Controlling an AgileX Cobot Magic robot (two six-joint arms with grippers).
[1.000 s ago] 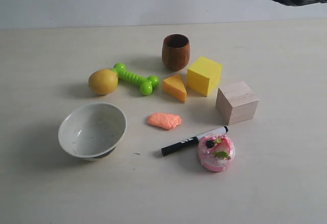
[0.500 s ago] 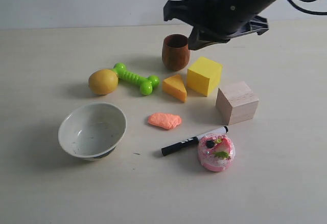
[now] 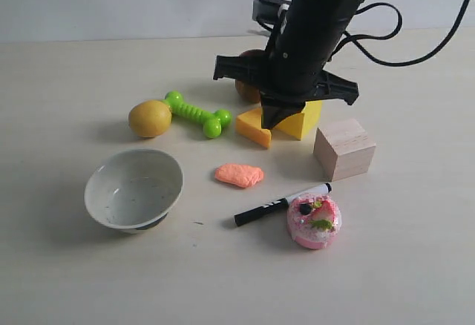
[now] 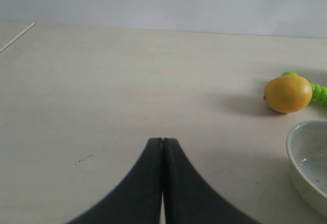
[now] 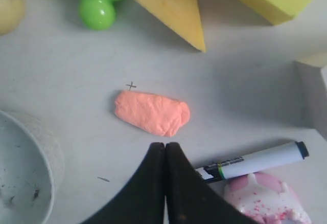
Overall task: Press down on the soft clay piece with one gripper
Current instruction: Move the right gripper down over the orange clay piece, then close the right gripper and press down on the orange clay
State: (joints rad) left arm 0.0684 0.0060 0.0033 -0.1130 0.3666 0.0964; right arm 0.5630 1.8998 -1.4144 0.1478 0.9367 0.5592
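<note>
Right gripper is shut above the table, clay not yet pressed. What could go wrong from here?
1. In the exterior view the right gripper hangs by the cheese wedge, apparently not yet over the soft clay piece. Lowering here could knock the wedge.
2. The marker lies near the clay, so an off-centre press might roll it.
3. The clay may stick to the shut tips and lift.

Closed claw [image 5: 164, 145] near the soft clay piece [image 5: 152, 112], apart.

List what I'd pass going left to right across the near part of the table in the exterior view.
white bowl → soft clay piece → pink cake toy
</note>
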